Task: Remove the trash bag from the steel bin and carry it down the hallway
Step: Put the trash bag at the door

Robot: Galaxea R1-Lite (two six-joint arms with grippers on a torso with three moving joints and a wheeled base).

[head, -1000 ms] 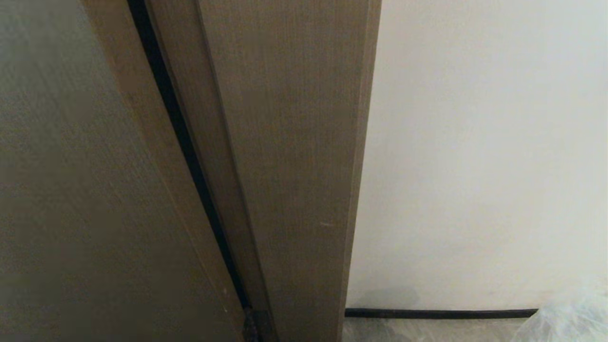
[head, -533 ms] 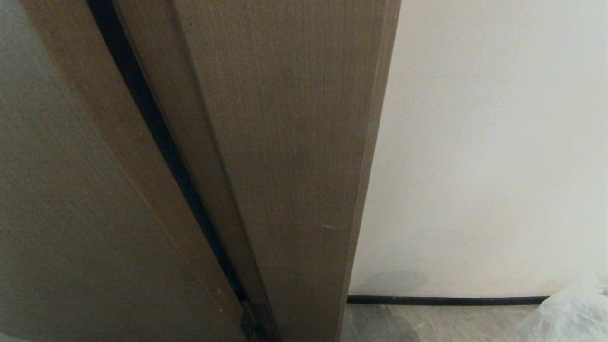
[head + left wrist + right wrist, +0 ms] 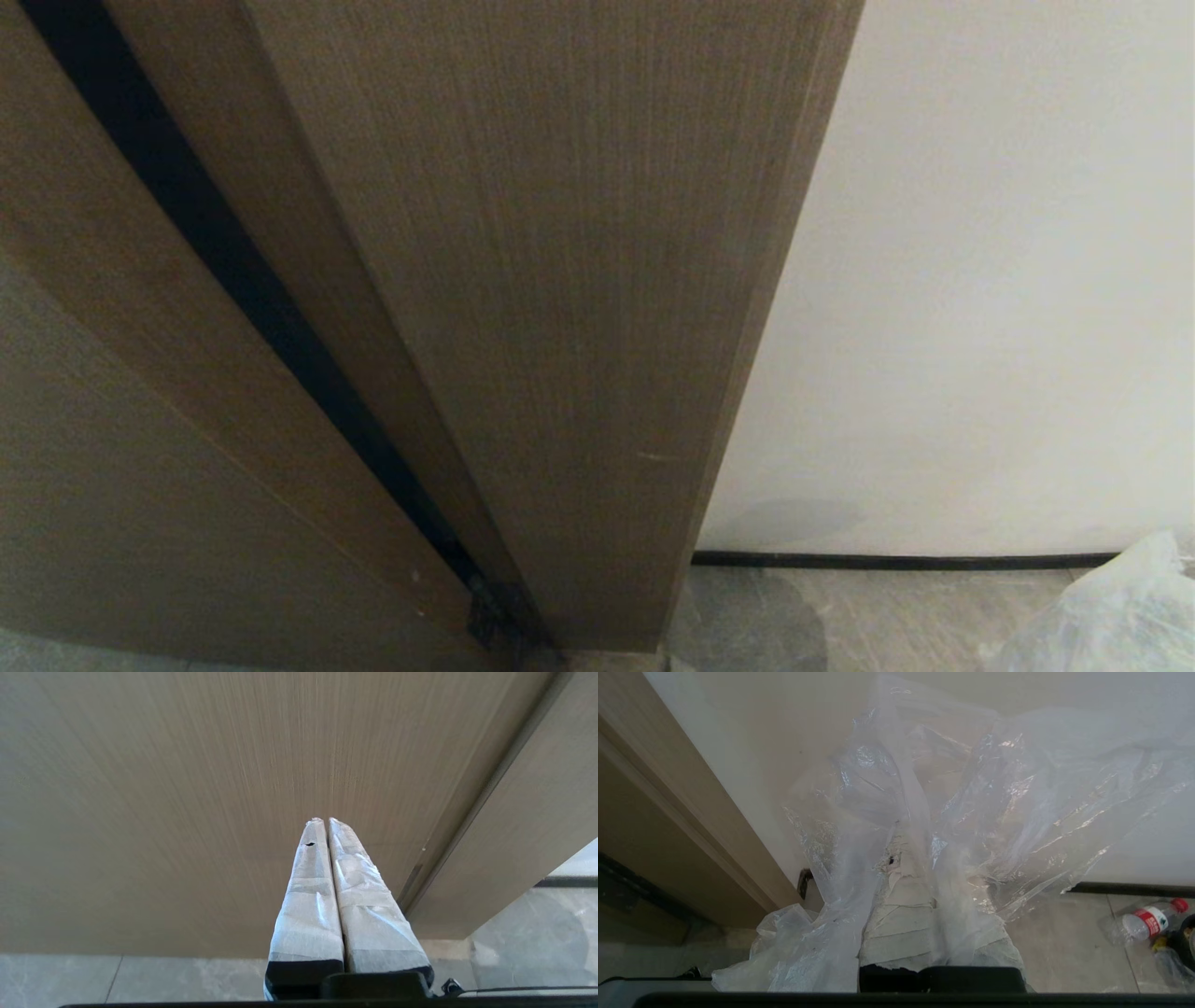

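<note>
The trash bag (image 3: 1008, 788), thin clear crinkly plastic, drapes over and around my right gripper (image 3: 908, 847), whose tape-wrapped fingers are shut on a fold of it. Its lower end shows at the bottom right corner of the head view as trash bag (image 3: 1111, 616), above the pale grey hallway floor (image 3: 887, 616). My left gripper (image 3: 323, 820) is shut with nothing in it, its taped fingers pointing at a brown door (image 3: 187, 788). The steel bin is out of view.
A brown door frame (image 3: 579, 280) stands close in front, with a white wall (image 3: 980, 280) and dark baseboard (image 3: 887, 561) to its right. A clear plastic bottle with a red cap (image 3: 1148, 921) lies on the tiles by the wall.
The whole head view has shifted: the baseboard sits higher in the picture and more floor shows, so the camera has tilted down. The bag still hangs at the bottom right.
</note>
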